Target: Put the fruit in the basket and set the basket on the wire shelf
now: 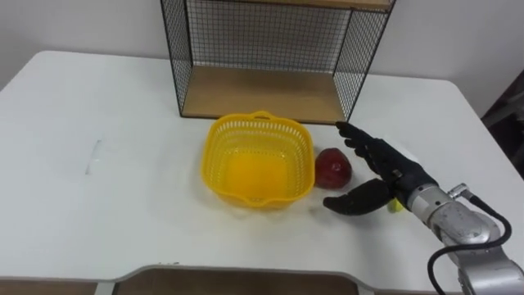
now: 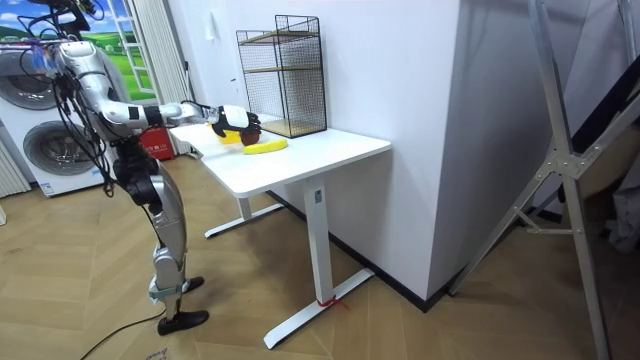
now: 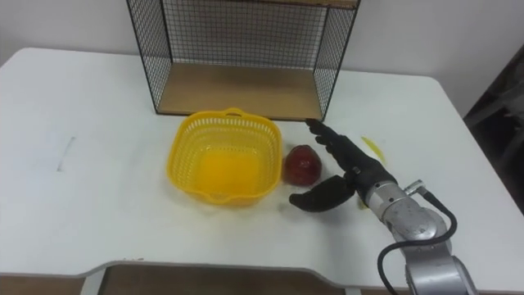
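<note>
A yellow plastic basket (image 1: 258, 120) stands on the white table (image 1: 98, 213), in front of the black wire shelf (image 1: 270, 41). Close to the basket's right side lies a dark red apple (image 1: 332, 168). My right hand (image 1: 395, 174) reaches in from the right and is open. Its straight fingers point past the apple's far right side, and its thumb hovers above the table in front of the apple. A bit of yellow banana (image 1: 394, 206) peeks out beside the wrist, and the banana (image 2: 266, 147) also lies on the table in the room view.
The shelf has a wooden bottom board (image 1: 262, 94) level with the tabletop, open toward me. The table's near edge (image 1: 246, 274) runs close below the basket. A washing machine (image 2: 50, 150) stands behind me in the room view.
</note>
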You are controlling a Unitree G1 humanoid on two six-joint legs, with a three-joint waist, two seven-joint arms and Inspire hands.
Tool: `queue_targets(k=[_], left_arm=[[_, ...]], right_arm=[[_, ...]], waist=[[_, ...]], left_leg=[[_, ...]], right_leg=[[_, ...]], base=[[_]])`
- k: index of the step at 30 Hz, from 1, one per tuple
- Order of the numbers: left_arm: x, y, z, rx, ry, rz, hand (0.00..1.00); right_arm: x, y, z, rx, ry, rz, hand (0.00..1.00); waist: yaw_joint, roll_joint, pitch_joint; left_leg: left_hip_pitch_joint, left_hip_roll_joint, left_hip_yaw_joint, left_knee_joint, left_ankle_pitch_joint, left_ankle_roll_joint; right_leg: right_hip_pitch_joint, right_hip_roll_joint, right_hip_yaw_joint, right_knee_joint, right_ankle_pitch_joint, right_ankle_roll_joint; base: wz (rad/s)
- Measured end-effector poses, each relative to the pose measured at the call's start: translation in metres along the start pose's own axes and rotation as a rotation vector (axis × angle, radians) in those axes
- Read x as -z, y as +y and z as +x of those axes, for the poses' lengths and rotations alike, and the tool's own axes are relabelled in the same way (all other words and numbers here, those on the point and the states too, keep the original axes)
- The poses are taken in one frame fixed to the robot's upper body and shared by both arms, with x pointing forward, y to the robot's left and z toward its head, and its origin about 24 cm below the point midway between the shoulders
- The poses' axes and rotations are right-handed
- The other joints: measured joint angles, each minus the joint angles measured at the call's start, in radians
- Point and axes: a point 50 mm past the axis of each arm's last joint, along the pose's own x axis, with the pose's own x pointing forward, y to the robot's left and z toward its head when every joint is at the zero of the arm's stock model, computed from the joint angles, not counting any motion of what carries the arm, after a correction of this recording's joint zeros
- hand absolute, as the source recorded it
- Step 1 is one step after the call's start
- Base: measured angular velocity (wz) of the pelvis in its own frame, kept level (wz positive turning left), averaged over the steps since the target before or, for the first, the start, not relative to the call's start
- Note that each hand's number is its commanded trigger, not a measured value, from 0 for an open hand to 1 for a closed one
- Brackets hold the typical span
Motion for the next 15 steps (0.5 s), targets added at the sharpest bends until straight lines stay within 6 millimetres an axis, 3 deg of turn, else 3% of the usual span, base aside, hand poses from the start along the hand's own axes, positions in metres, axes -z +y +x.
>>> queue_targets(k=[7,15], left_arm=[[0.003,-0.001,0.0,0.002,0.018,0.0,0.0],[0.002,0.0,0.0,0.001,0.02,-0.001,0.0]], right_arm=[[0.02,0.005,0.001,-0.014,0.095,0.036,0.0],[0.027,0.009,0.001,-0.027,0.123,0.041,0.0]], waist=[[0.006,-0.01,0.0051],[0.019,-0.019,0.0053]], left_leg=[[-0.003,0.0,-0.004,0.007,0.0,0.0],[-0.003,-0.001,-0.004,0.009,0.0,0.0]], right_leg=[[0.002,0.0,-0.006,0.0,0.0,0.0],[0.008,0.003,0.002,-0.017,0.003,0.0]], base=[[0.01],[0.0]])
